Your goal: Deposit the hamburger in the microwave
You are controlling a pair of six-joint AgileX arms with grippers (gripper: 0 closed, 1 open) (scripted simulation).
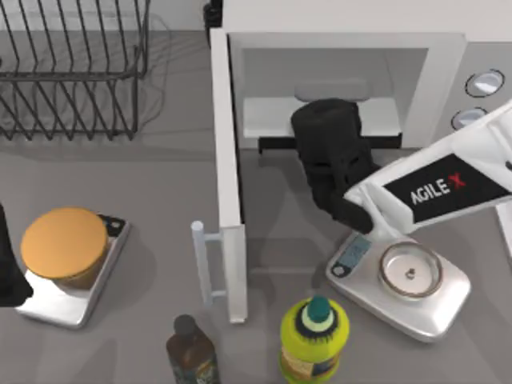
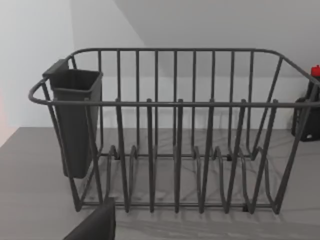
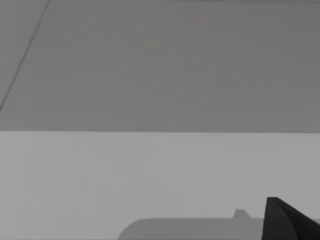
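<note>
White microwave [image 1: 336,48] stands open, our right hand [image 1: 324,128] at its cavity mouth; we cannot tell its grip. The hamburger [image 1: 64,246] sits on a scale [image 1: 56,300] far to that hand's left.

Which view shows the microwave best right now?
The top view: the microwave shows in large part, door swung open, dials at the right, and the right gripper at the cavity mouth. The right wrist view gives pale cavity surfaces close up. The left wrist view faces the dish rack instead.
</note>
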